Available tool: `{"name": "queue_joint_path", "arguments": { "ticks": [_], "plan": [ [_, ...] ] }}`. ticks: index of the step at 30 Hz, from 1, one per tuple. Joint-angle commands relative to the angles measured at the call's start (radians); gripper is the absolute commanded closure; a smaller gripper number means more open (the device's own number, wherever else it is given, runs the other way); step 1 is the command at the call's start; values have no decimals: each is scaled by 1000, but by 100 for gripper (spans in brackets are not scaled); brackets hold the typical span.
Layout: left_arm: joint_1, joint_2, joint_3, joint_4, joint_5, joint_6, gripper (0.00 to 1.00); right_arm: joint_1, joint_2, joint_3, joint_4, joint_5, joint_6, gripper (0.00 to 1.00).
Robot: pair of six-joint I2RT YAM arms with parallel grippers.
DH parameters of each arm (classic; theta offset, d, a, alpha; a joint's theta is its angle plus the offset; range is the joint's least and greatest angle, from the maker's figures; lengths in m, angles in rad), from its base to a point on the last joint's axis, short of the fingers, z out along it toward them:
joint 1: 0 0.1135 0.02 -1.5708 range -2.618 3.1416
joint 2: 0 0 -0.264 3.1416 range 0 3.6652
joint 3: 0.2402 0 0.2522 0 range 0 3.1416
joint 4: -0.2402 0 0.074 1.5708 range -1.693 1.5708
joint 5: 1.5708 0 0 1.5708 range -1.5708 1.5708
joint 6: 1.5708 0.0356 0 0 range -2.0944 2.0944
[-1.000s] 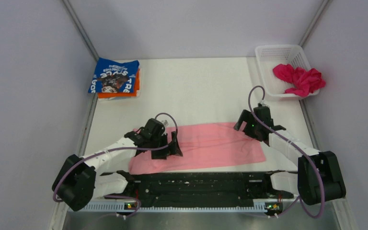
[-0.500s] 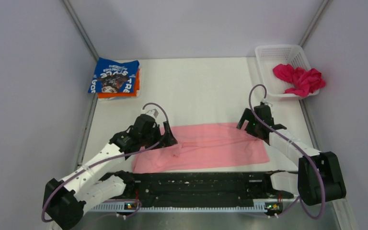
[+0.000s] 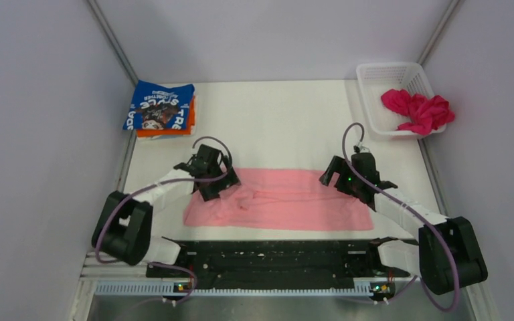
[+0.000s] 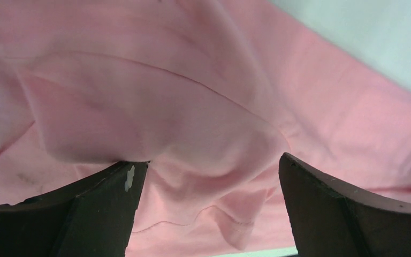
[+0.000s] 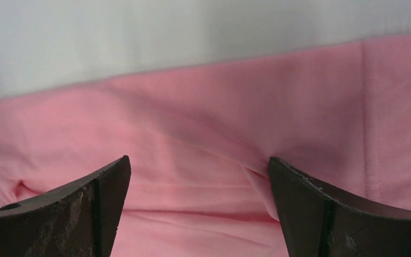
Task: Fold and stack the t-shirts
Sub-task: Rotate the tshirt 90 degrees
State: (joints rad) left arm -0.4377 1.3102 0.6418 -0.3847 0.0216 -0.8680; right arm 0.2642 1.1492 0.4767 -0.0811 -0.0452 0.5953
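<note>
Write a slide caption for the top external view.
Left gripper and right gripper, open, at a pink shirt; blue shirt lies on orange shirt; magenta shirt in basket.

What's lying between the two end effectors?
The light pink t-shirt lies between the left end effector and right end effector, seen in the top view.

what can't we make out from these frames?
- Orange t-shirt: top view, nearly all under the blue printed t-shirt.
- Plain light pink t-shirt: left end hidden by left gripper in top view; both wrist views crop its edges.
- Magenta t-shirt in white lattice basket: too small for detail.
</note>
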Motion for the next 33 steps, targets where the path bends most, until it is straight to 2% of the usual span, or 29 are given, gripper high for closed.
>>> {"name": "queue_joint_path", "arguments": {
  "ticks": [1, 3, 6, 10, 13, 15, 17, 19, 22, 26, 28, 33],
  "plan": [
    [119, 293, 193, 108, -35, 69, 1, 12, 39, -58, 37, -25, 45, 1],
    [125, 450, 378, 33, -88, 55, 1, 29, 55, -73, 42, -30, 45, 1],
    [126, 698, 690, -16, -32, 67, 2, 98, 70, -84, 41, -61, 56, 1],
    [126, 1022, 1174, -28, 117, 38, 2, 265, 67, -88, 24, -104, 86, 1],
    [126, 1284, 1556, 27, 296, -43, 1, 402, 69, -77, 0, -127, 86, 1],
    [124, 1431, 1738, 165, 405, -161, 1, 474, 73, -66, -4, -159, 61, 1],
    [122, 1513, 1750, 423, 422, -326, 1, 526, 77, -51, 1, -198, 28, 1],
    [117, 1557, 1769, 569, 377, -441, 1, 554, 83, -34, 13, -259, -7, 1],
    [107, 1589, 1838, 584, 315, -453, 1, 584, 77, -11, 46, -339, -54, 1],
    [99, 1567, 1836, 573, 249, -418, 1, 599, 78, -8, 143, -453, -82, 1],
    [101, 1561, 1837, 581, 254, -418, 1, 601, 90, 8, 136, -470, -91, 1],
    [102, 1497, 1839, 523, 298, -330, 1, 603, -2, 41, -1, -281, -97, 1]
  ]
}}
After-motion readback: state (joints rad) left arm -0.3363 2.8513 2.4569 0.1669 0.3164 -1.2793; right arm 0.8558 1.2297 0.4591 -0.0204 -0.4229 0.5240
